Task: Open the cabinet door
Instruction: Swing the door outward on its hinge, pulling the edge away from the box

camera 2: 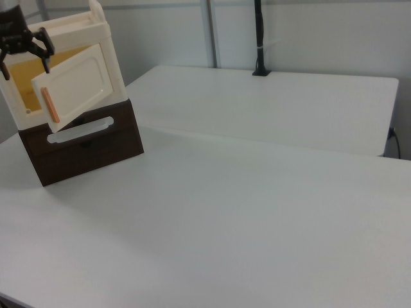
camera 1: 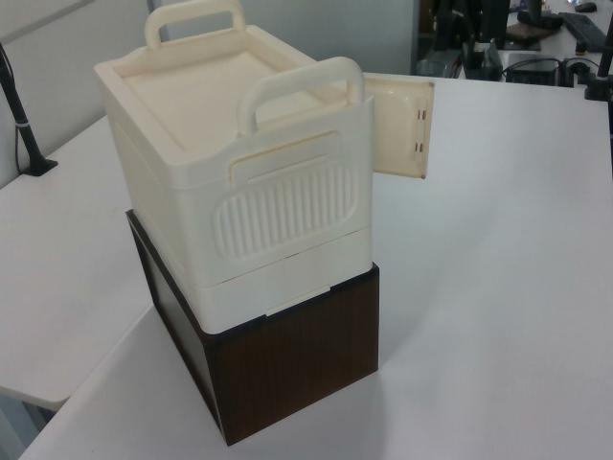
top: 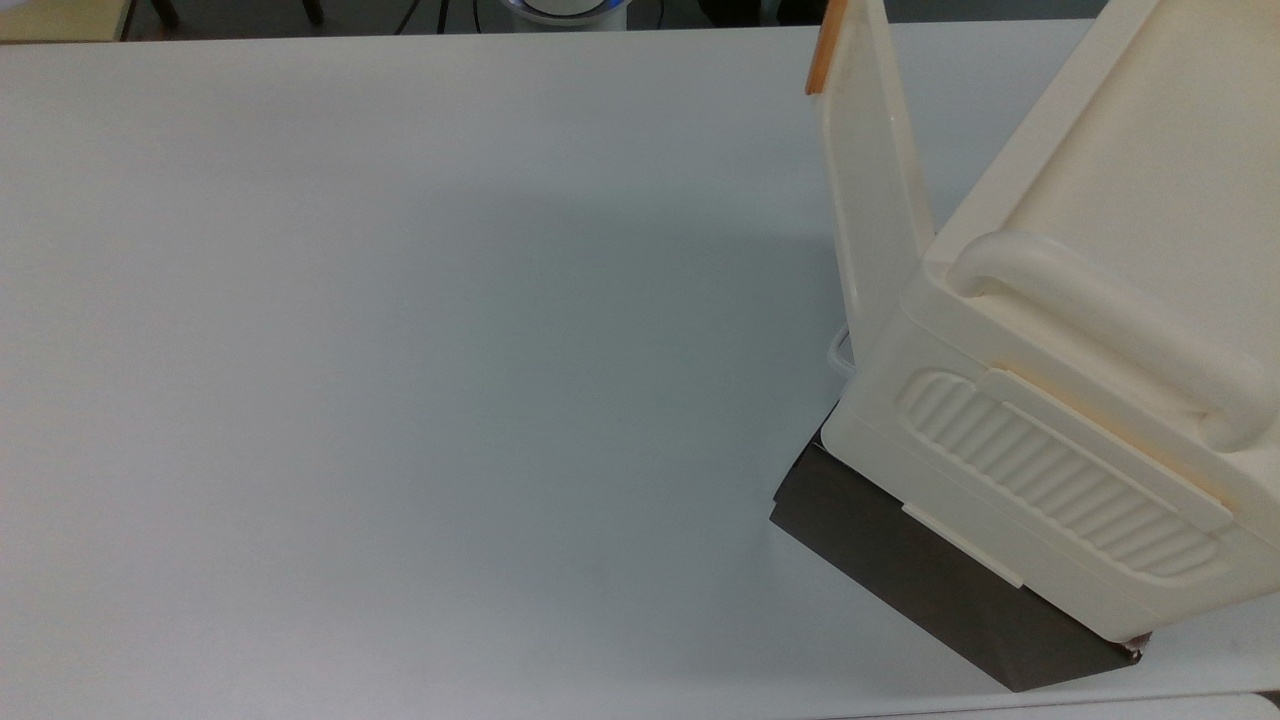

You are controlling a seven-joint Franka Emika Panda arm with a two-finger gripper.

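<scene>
The cream cabinet (top: 1100,330) stands on its dark brown base (top: 930,580) at the top view's right edge. Its cabinet door (top: 872,200) is swung about halfway open, with the orange handle strip (top: 820,50) at its free edge. From the left view the cabinet (camera 1: 239,182) shows its ribbed side, and the door (camera 1: 397,129) sticks out to the right behind it. In the right view the door (camera 2: 77,83) hangs open with its handle (camera 2: 50,104) lowest, and a yellow interior (camera 2: 22,86) shows behind it. My black gripper (camera 2: 26,61) hovers open just above the door's upper edge, holding nothing.
The white table (top: 400,350) spreads wide to the top view's left of the cabinet. A black pole (camera 2: 259,38) stands clamped at the far table edge in the right view. Another black stand (camera 1: 21,115) is at the left view's left.
</scene>
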